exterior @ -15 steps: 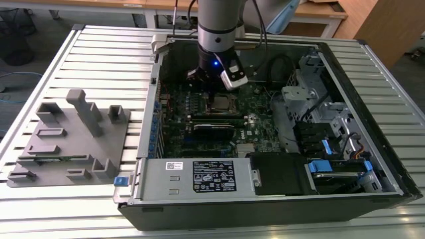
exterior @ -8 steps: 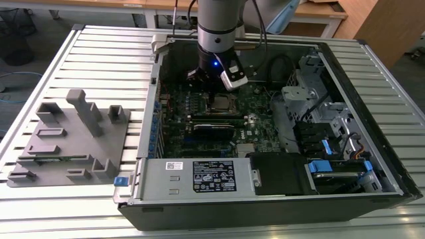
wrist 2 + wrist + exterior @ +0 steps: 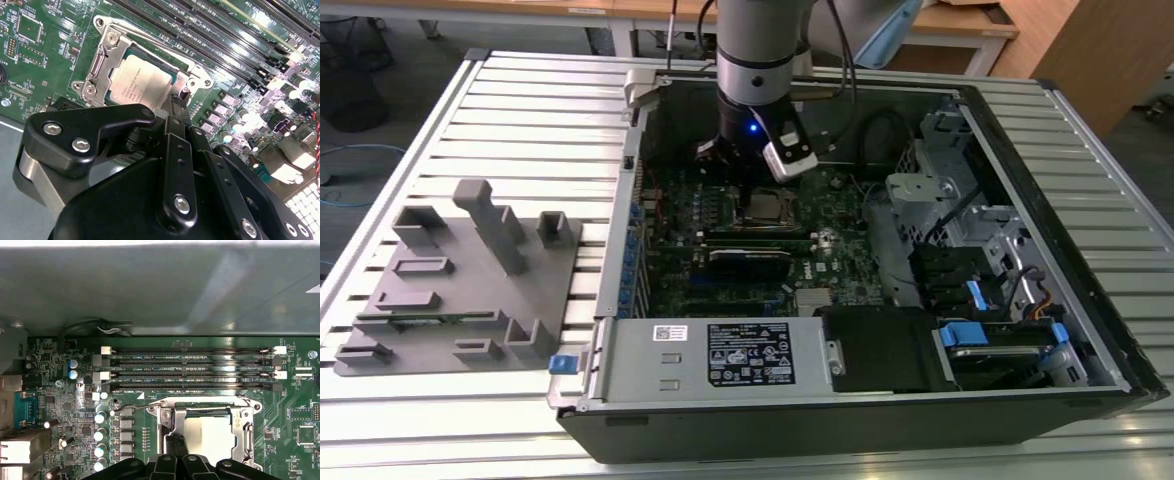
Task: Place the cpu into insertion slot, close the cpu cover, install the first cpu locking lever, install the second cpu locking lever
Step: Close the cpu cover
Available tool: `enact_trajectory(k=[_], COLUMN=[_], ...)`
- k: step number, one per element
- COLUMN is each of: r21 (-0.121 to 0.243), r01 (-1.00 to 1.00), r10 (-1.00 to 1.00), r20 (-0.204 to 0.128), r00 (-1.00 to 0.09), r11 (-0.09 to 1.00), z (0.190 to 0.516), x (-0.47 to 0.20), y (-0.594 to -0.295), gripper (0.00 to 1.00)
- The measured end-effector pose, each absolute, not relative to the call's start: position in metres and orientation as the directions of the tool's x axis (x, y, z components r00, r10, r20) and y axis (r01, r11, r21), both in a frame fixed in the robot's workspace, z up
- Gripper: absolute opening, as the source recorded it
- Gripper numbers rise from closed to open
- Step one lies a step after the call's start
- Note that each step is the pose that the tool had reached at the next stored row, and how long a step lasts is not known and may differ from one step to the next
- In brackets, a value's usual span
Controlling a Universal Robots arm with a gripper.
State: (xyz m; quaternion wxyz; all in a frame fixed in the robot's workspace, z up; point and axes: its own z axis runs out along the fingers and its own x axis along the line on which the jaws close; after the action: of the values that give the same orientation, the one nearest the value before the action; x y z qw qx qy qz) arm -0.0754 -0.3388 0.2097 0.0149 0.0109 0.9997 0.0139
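Already the cpu (image 3: 142, 82) lies seated beneath the cpu cover (image 3: 102, 60). Pincer (image 3: 177, 105) — tips pressed together — hovers at the cover's edge, chip just ahead.

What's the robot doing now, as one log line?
cpu: in insertion slot | cpu cover: down over cpu | claw: shut, at slot edge

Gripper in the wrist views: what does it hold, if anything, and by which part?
Cannot be told: the gripper is at the edge of the cpu cover, beside the cpu seated in the insertion slot.
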Motion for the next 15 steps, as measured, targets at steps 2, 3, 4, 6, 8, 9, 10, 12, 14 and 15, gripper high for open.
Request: enact_trajectory(k=[2, 3, 4, 6, 8, 9, 10, 12, 14, 15], r21=[0.028, 0.027, 0.027, 0.027, 0.027, 0.027, 0.027, 0.027, 0.027, 0.027], r01=[0.021, 0.021, 0.021, 0.021, 0.021, 0.021, 0.021, 0.021, 0.021, 0.021], r10=[0.022, 0.022, 0.022, 0.022, 0.022, 0.022, 0.022, 0.022, 0.022, 0.022], r20=[-0.03, -0.03, -0.03, -0.031, -0.032, -0.032, -0.032, -0.032, -0.032, -0.032], r00=[-0.999, -0.999, -0.999, -0.999, -0.999, -0.999, -0.999, -0.999, -0.999, -0.999], r11=[0.999, 0.999, 0.999, 0.999, 0.999, 0.999, 0.999, 0.999, 0.999, 0.999], z=[0.209, 0.2083, 0.2074, 0.2056, 0.2041, 0.2035, 0.2033, 0.2033, 0.2032, 0.2032], x=[-0.0754, -0.0755, -0.0755, -0.0756, -0.0757, -0.0758, -0.0759, -0.0759, -0.0759, -0.0759], y=[-0.3387, -0.3388, -0.3388, -0.3388, -0.3388, -0.3388, -0.3389, -0.3389, -0.3388, -0.3388], gripper=[0.11, 0.11, 0.11, 0.11, 0.11, 0.11, 0.11, 0.11, 0.11, 0.11])
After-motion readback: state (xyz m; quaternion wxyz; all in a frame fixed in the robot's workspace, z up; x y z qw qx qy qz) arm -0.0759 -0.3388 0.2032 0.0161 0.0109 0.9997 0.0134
